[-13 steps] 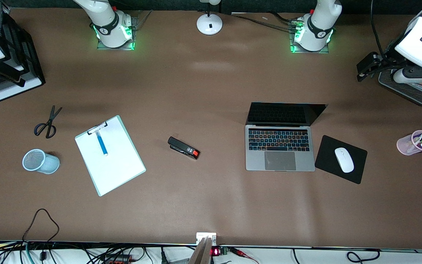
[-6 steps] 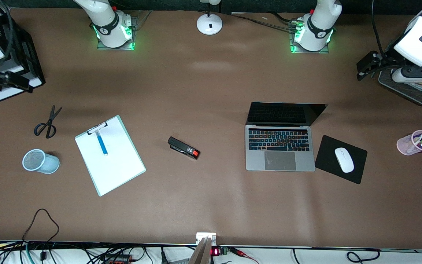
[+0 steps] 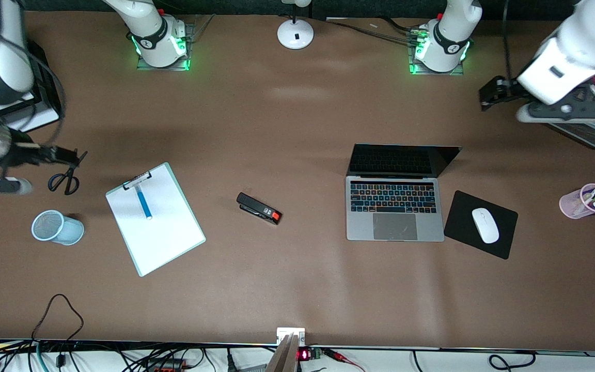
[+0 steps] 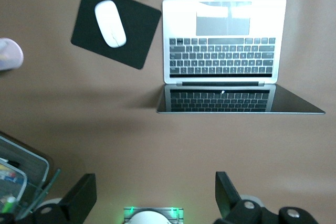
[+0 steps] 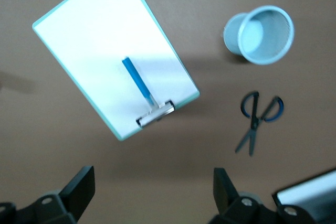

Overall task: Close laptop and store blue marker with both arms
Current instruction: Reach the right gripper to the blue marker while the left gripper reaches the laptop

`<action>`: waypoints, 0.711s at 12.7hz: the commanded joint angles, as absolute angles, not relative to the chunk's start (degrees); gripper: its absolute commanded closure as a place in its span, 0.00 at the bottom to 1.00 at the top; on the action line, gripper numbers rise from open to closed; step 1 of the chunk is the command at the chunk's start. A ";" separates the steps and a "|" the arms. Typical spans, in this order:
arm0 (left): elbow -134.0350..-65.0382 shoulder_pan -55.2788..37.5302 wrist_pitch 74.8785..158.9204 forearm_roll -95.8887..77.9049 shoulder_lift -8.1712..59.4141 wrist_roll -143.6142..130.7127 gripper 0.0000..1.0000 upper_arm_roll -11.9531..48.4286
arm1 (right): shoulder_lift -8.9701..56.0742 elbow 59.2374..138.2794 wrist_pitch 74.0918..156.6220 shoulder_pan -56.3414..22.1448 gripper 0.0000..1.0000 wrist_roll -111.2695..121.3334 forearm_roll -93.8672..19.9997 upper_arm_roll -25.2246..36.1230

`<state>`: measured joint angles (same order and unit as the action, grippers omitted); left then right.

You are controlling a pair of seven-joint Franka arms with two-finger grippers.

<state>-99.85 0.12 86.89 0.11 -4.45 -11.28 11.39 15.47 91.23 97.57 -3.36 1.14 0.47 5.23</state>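
On the brown table, the silver-grey slim laptop (image 3: 394, 207) stands open beside a black mousepad (image 3: 480, 224) bearing a white mouse (image 3: 485, 225). The bright blue marker (image 3: 143, 202) lies on a white clipboard (image 3: 155, 218), its tip under the clip, a detail clearest in the right wrist view (image 5: 138, 84). The wrist views show both grippers spread wide and empty: the left gripper (image 4: 155, 200) over bare table near the laptop's screen, the right gripper (image 5: 152, 190) near black-handled scissors (image 5: 258, 116). No lettering is legible.

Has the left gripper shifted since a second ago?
Yes. The left gripper has travelled from over the mesh tray toward the left arm's base, and now hangs over bare table, fingers open, above and short of the open laptop.
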 commanded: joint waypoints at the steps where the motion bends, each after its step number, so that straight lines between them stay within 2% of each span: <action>1: -105.97 0.17 91.30 -0.79 -5.18 -13.88 0.00 13.79 | 20.19 90.44 100.62 -4.83 0.00 3.50 0.88 5.19; 6: -114.41 0.09 97.90 -0.88 -4.57 -14.06 0.00 16.78 | 28.99 90.44 109.23 -8.52 0.00 10.90 1.41 5.19; 9: -117.42 0.00 101.68 -0.88 -2.21 -20.45 0.00 19.58 | 32.25 90.44 111.26 -9.75 0.00 16.23 1.32 5.19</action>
